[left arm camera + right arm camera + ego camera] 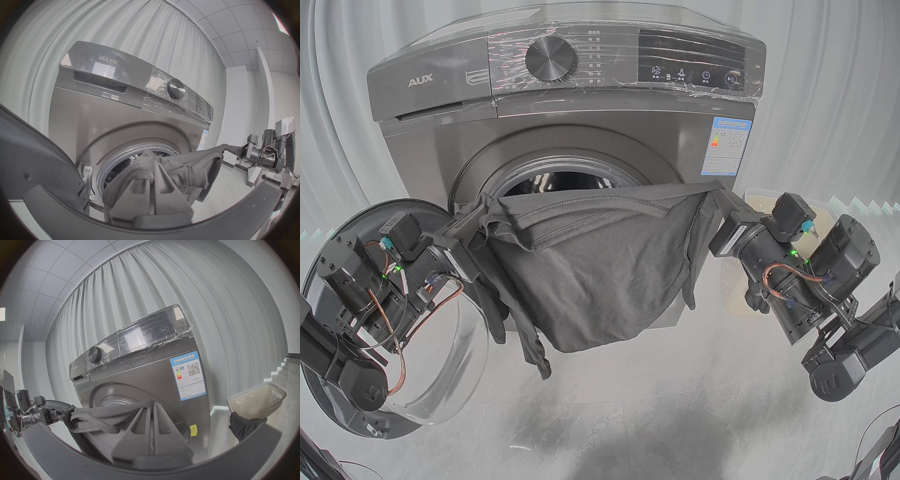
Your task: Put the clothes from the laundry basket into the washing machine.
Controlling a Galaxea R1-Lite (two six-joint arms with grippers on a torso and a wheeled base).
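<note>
**Grey garment (pixel 594 275) spans drum opening (pixel 562 178)**

Head view: it hangs sideways between left gripper (pixel 476 215) and right gripper (pixel 714 194), each clamped on a corner. Left wrist view: the opening lies just ahead. Right wrist view: laundry basket (pixel 259 396) stands beside the washing machine (pixel 150 374).

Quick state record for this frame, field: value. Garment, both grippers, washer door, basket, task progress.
garment: dark grey garment stretched between both grippers, hanging across the lower drum opening
left: left gripper shut on one end
right: right gripper shut on the other end
washer: washing machine, door swung open on the robot's left
basket: laundry basket beside the machine on the robot's right, dark cloth over its rim
progress: garment not yet inside the drum
</note>
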